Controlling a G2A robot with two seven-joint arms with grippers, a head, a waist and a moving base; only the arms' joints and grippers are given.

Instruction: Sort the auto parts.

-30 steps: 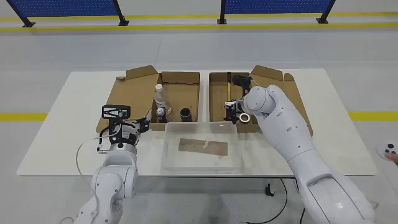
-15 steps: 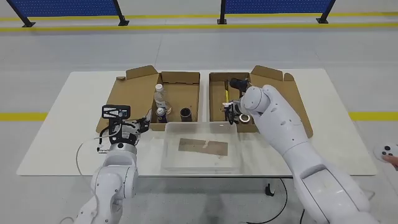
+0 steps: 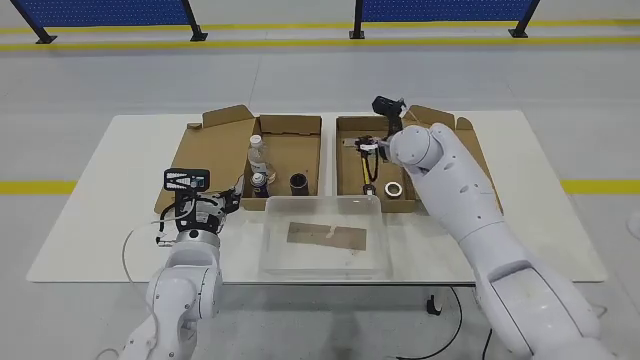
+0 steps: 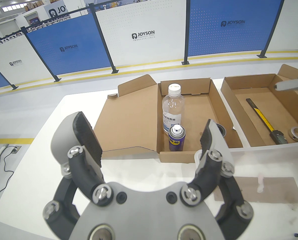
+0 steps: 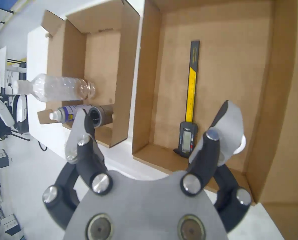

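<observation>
Over the right cardboard box (image 5: 283, 76): right gripper (image 5: 155, 108) spread, holding nothing. Caliper (image 5: 192, 93) and metal ring (image 3: 394, 189) lie on the box floor. Left gripper (image 4: 144, 119) spread too (nothing held), near the left box (image 4: 183, 86) with bottle (image 4: 172, 111), spray can (image 4: 176, 137) and dark cylinder (image 5: 102, 116).

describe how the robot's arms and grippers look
The left arm and right arm are smooth, rounded white shells. The left gripper and right gripper match: a round grey metal base with silver screws, black link bars, and two silver-backed fingers lined with black ribbed pads.
</observation>
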